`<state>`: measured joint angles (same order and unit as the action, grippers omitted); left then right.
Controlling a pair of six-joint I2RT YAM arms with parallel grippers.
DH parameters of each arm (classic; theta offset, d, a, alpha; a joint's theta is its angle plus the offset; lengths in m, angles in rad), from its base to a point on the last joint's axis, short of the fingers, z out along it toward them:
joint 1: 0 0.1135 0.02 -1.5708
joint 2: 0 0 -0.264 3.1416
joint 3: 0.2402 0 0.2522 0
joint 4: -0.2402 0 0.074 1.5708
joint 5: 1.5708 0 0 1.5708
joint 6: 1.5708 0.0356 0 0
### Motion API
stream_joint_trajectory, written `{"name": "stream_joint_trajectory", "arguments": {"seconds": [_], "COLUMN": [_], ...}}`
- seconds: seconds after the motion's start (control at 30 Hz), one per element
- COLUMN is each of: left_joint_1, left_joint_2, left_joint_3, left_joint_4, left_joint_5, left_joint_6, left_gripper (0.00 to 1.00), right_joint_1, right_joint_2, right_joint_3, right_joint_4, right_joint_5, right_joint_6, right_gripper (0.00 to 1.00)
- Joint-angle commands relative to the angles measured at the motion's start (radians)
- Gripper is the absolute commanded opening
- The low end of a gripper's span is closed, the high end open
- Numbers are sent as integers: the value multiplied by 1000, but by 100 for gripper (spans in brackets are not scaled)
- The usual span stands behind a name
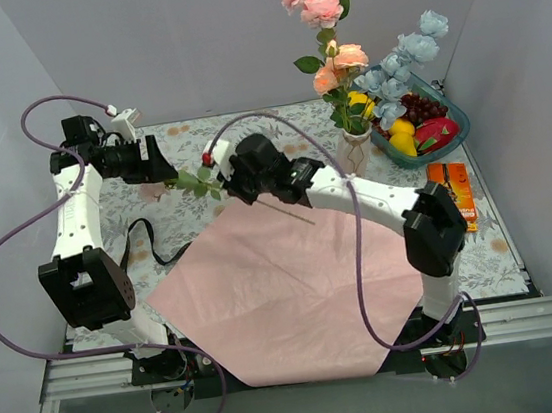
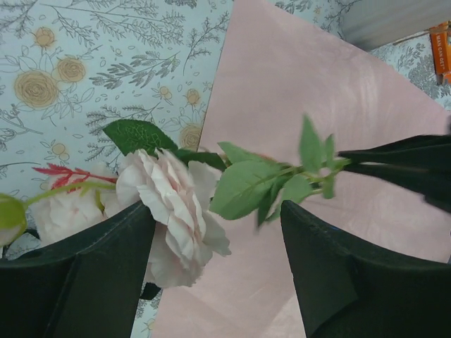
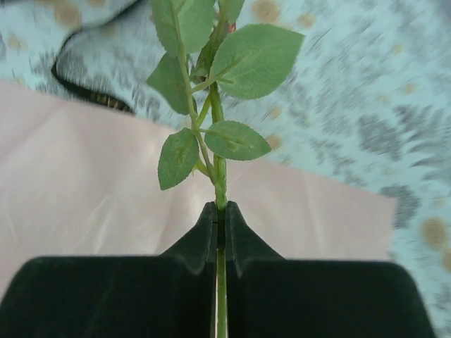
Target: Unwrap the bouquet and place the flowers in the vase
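The white vase (image 1: 354,151) stands at the back right and holds pink, peach and pale blue flowers (image 1: 327,21). The bouquet's pink wrapping paper (image 1: 286,286) lies spread flat in the middle. My right gripper (image 3: 220,208) (image 1: 221,185) is shut on the green stem (image 3: 220,176) of one loose flower. That flower's pale pink rose head (image 2: 169,211) reaches between the fingers of my open left gripper (image 2: 215,211) (image 1: 156,171) and leans on the left finger (image 2: 106,267). The right gripper's dark fingers (image 2: 416,169) show at the right of the left wrist view.
A teal bowl (image 1: 448,103) of colourful fruit stands right of the vase. An orange packet (image 1: 453,192) lies in front of it. A black ribbon (image 1: 145,245) trails on the floral cloth left of the paper. Purple cables loop over both arms.
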<state>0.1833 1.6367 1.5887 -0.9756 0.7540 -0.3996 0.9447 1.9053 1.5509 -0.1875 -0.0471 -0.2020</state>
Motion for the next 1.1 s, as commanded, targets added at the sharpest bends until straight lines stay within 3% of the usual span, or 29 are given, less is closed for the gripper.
{"name": "stream_joint_trajectory", "arguments": {"seconds": [0.0, 0.23, 0.43, 0.57, 0.6, 0.63, 0.7, 0.77, 0.8, 0.9, 1.07], "left_joint_1": [28, 54, 54, 56, 54, 54, 56, 54, 54, 56, 54], "left_joint_2": [-67, -63, -29, -15, -11, -8, -2, 6, 11, 18, 40], "left_joint_3": [69, 88, 63, 41, 37, 36, 37, 40, 43, 47, 51], "left_joint_4": [-37, -63, -37, -5, 1, 2, -3, -8, -11, -20, -25], "left_joint_5": [59, 128, 143, 145, 143, 140, 137, 125, 120, 102, 88], "left_joint_6": [18, 34, 19, -1, -2, 1, 2, 13, 16, 34, 50], "left_gripper": [70, 71, 71, 71, 71, 71, 71, 71, 71, 71, 71], "right_joint_1": [-64, -208, -294, -412, -431, -445, -498, -564, -583, -629, -639], "right_joint_2": [-198, -484, -673, -738, -749, -753, -730, -684, -666, -600, -572], "right_joint_3": [204, 154, -161, -398, -461, -588, -650, -650, -660, -654, -603], "right_joint_4": [-4, 233, 580, 849, 1055, 1176, 1381, 1430, 1555, 1712, 1800], "right_joint_5": [44, 130, 165, 71, 52, 21, -17, -63, -69, -76, -144], "right_joint_6": [-14, 9, -82, 24, 29, 35, 118, 194, 292, 367, 463], "right_gripper": [1, 1, 1, 1, 1, 1, 1, 1, 1, 1, 1]}}
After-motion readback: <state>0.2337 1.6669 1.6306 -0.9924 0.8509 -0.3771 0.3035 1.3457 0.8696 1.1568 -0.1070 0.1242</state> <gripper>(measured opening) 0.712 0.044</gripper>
